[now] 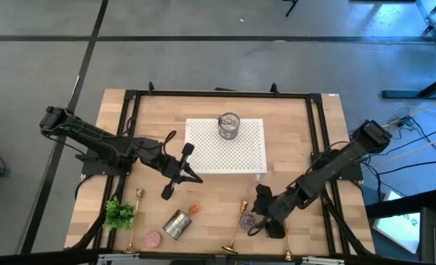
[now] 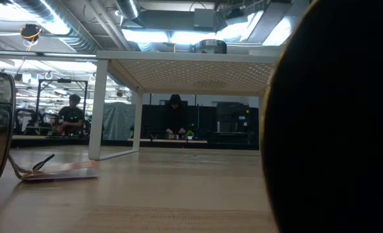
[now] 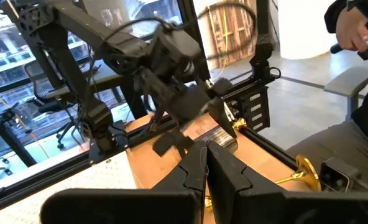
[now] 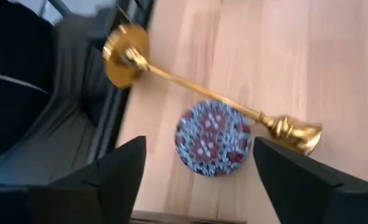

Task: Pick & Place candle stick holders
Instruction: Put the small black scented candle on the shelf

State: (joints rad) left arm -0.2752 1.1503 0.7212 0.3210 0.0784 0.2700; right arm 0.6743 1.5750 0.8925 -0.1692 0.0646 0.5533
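Three gold candle stick holders are seen lying flat near the table's front edge, while a white perforated riser with a silver tin on it stands mid-table. The right gripper is held low over the nearest candle stick holder, its fingers spread wide and nothing gripped. In the right wrist view the slim stem is seen crossing just beyond the fingertips, a small patterned candle touching or almost touching it.

For a clean pick, the fingers are best set astride the stem, away from the candle, and closed only once the stem is centred between them; a grip near the flared base would likely be steadier in the lift.

The left gripper is held shut and empty beside the riser's front corner. Another holder is left untouched by a green sprig.
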